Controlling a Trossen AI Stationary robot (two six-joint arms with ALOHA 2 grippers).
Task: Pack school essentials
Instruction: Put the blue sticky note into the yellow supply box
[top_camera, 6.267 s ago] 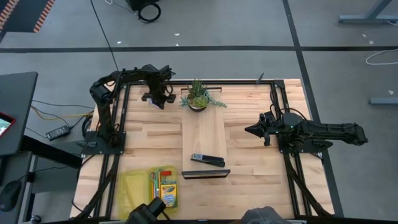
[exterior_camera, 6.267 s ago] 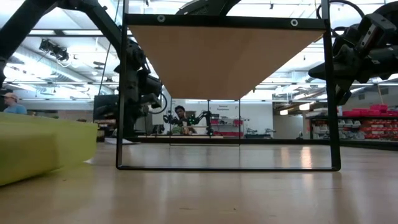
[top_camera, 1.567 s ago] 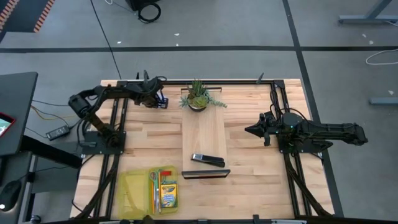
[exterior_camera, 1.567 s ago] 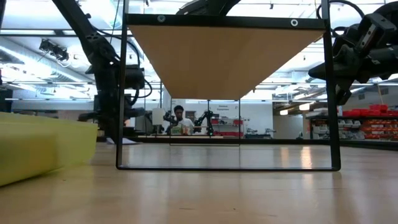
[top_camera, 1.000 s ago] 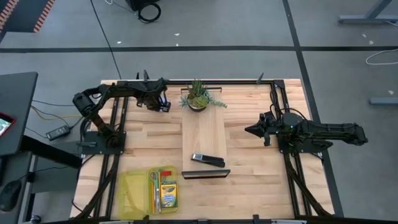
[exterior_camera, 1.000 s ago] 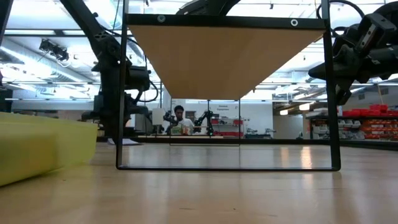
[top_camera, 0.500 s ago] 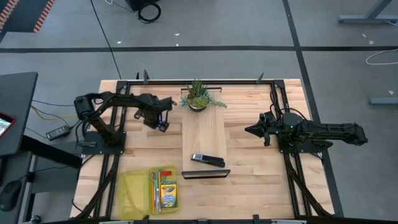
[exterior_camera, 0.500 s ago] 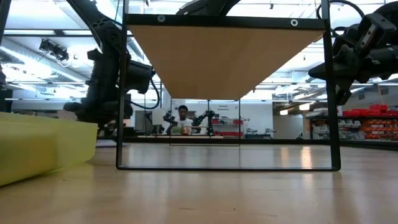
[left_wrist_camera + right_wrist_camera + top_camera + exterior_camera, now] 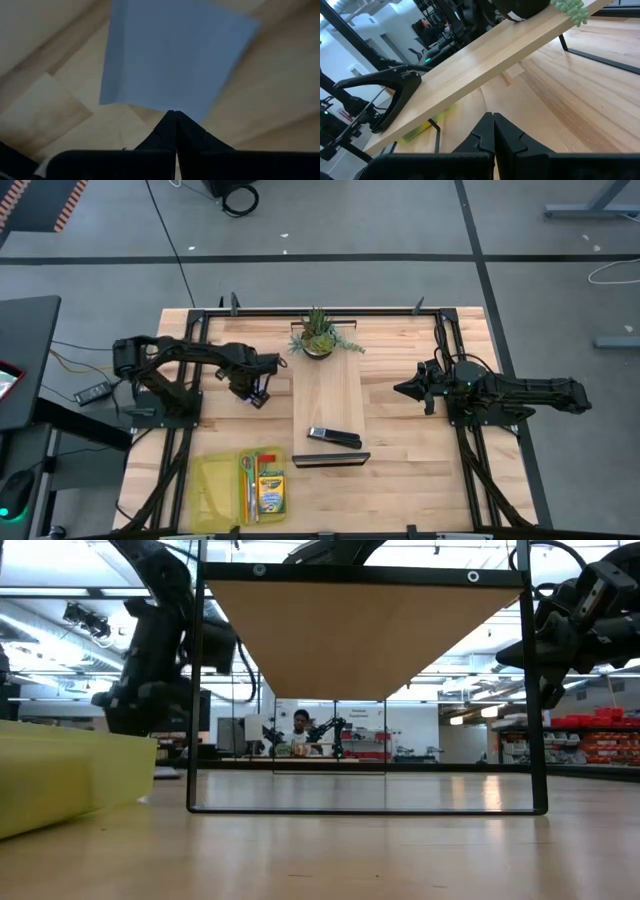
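My left gripper (image 9: 257, 388) hovers over the table left of the raised wooden board (image 9: 328, 395), shut on the pale blue-white note pad (image 9: 170, 55). The pad shows as a small blue patch (image 9: 262, 393) in the high view. A yellow tray (image 9: 215, 485) sits at the near left corner and holds the yellow-green crayon box (image 9: 270, 493), the green-handled scissors (image 9: 246, 471) and an orange pen (image 9: 257, 480). My right gripper (image 9: 400, 389) waits right of the board, shut and holding nothing. Pencil and eraser are not visible. My left gripper pinches the note pad by one edge (image 9: 171, 104) between its two shut fingers (image 9: 187, 132). The rest of the pad reaches out beyond the fingertips. The pad is lifted clear of the table.
A potted plant (image 9: 318, 335) stands at the board's far end and a black stapler-like bar (image 9: 333, 437) lies at its near end. A black frame (image 9: 365, 690) carries the board above the table. Bare wood lies between the gripper and the tray (image 9: 60, 775).
My left gripper has carried the note pad from the far edge beside the plant toward the near edge and slightly left, after opening and shutting on it. The right arm has kept still.
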